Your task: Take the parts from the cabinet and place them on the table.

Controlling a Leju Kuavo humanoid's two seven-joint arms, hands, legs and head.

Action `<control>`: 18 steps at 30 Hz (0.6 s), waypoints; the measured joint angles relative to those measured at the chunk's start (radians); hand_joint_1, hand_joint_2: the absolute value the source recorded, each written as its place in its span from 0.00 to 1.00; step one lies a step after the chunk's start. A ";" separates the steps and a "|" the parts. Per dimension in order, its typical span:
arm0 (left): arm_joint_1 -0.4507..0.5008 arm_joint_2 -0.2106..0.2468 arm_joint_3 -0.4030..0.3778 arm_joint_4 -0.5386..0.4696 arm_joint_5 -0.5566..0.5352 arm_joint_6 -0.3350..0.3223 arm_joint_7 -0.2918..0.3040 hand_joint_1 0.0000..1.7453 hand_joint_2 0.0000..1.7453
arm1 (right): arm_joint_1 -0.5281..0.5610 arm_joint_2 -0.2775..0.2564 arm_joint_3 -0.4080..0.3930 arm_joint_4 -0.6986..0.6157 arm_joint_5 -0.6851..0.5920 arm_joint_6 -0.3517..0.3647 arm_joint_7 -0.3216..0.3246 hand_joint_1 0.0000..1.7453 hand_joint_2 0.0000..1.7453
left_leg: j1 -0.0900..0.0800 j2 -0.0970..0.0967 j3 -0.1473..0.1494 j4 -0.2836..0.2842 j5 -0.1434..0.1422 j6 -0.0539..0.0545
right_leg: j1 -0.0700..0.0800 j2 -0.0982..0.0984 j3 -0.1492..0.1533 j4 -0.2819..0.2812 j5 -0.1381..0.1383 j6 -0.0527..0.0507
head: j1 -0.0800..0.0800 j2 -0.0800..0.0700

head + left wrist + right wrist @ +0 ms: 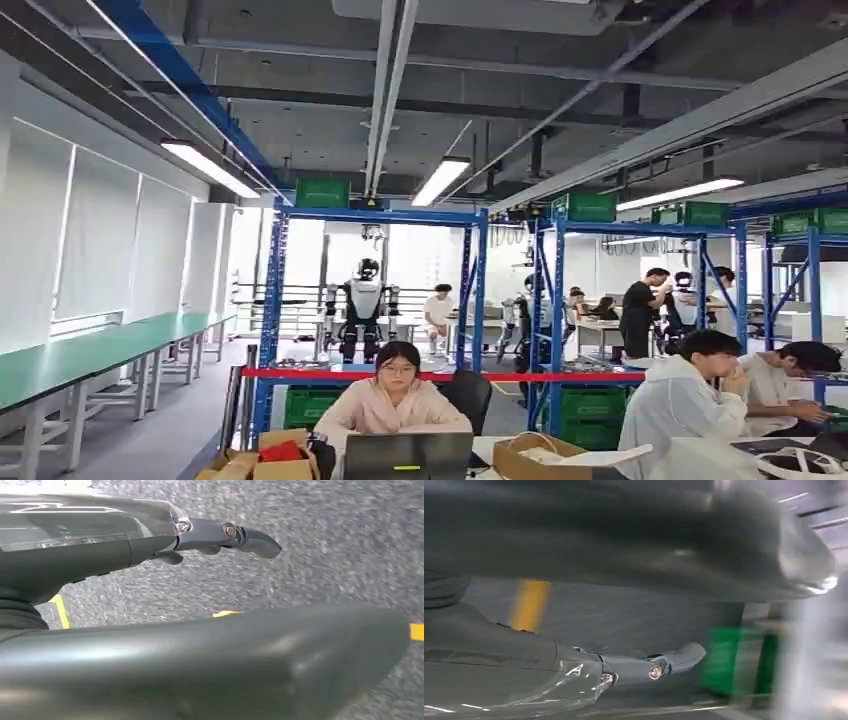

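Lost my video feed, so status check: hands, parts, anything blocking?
Left hand and right hand hang empty over the floor. No parts picked up. Red barrier tape and seated people ahead of blue racks.

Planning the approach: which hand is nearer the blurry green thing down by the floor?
Right, as far as the blur allows. The right hand has the green thing just past it; the left hand hangs over grey floor and yellow tape.

Dark grey fingers (250,537) of the left hand (165,545) hang over a speckled grey floor (325,555) marked with yellow tape (61,611). Beyond the right hand's grey fingers (674,661) sits a blurred green crate (729,660). Ahead stand blue racks (375,215) and a green-topped bench (90,352).
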 joint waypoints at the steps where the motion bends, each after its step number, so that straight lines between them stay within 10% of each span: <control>1: 0.000 -0.001 0.003 0.000 -0.002 0.000 0.000 0.00 0.00 | -0.004 -0.003 -0.008 0.055 0.024 -0.038 0.010 0.00 0.00 | -0.002 0.000 -0.016 0.001 0.011 0.001 | -0.002 0.000 -0.009 0.066 -0.016 0.002 | 0.000 0.000; 3: 0.001 -0.003 0.005 -0.002 -0.006 0.000 0.001 0.00 0.00 | -0.012 -0.011 -0.022 0.158 0.058 -0.101 0.055 0.00 0.00 | -0.006 0.000 -0.046 0.002 0.033 0.000 | -0.002 0.001 0.024 0.085 0.035 0.001 | 0.000 0.000; 5: 0.001 -0.005 0.007 -0.003 -0.007 0.000 0.001 0.00 0.00 | -0.019 -0.018 -0.034 0.239 0.080 -0.128 0.097 0.00 0.00 | -0.010 -0.001 -0.072 0.002 0.054 -0.002 | -0.001 0.002 0.131 -0.050 0.099 -0.009 | 0.000 0.000; 7: 0.001 -0.009 0.009 -0.004 -0.009 0.000 0.001 0.00 0.00 | -0.023 -0.027 -0.039 0.294 0.109 -0.153 0.149 0.00 0.00 | -0.017 -0.002 -0.082 0.004 0.070 -0.008 | 0.010 0.003 0.287 -0.258 0.085 -0.030 | 0.000 0.000; 8: 0.002 -0.011 0.010 -0.004 -0.009 0.000 0.001 0.00 0.00 | -0.023 -0.031 -0.040 0.324 0.121 -0.161 0.172 0.00 0.00 | -0.017 0.000 -0.086 0.005 0.080 -0.013 | 0.010 0.003 0.313 -0.317 0.069 -0.034 | 0.002 0.000; 11: 0.002 -0.012 0.013 -0.005 -0.011 0.000 0.005 0.00 0.00 | -0.011 -0.033 -0.040 0.392 0.155 -0.170 0.265 0.00 0.00 | -0.010 0.001 -0.100 0.003 0.110 -0.032 | 0.018 0.001 0.294 -0.323 0.091 -0.047 | 0.001 0.001; 15: 0.007 -0.015 0.016 -0.005 -0.021 -0.003 0.007 0.00 0.00 | 0.005 -0.034 -0.040 0.444 0.181 -0.168 0.386 0.00 0.00 | -0.004 -0.004 -0.150 0.200 -0.117 -0.043 | 0.015 -0.008 0.235 -0.316 0.137 -0.072 | 0.002 0.000; 16: 0.005 -0.016 0.016 -0.005 -0.026 -0.004 0.007 0.00 0.00 | 0.005 -0.034 -0.040 0.454 0.184 -0.164 0.416 0.00 0.00 | -0.004 -0.004 -0.160 0.268 -0.144 -0.045 | 0.016 -0.009 0.216 -0.308 0.145 -0.072 | 0.002 0.000; 18: 0.003 -0.016 0.016 -0.005 -0.028 -0.004 0.007 0.00 0.00 | 0.005 -0.034 -0.040 0.469 0.185 -0.158 0.454 0.00 0.00 | -0.003 -0.004 -0.143 0.323 -0.102 -0.048 | 0.016 -0.009 0.171 -0.287 0.162 -0.070 | 0.002 0.000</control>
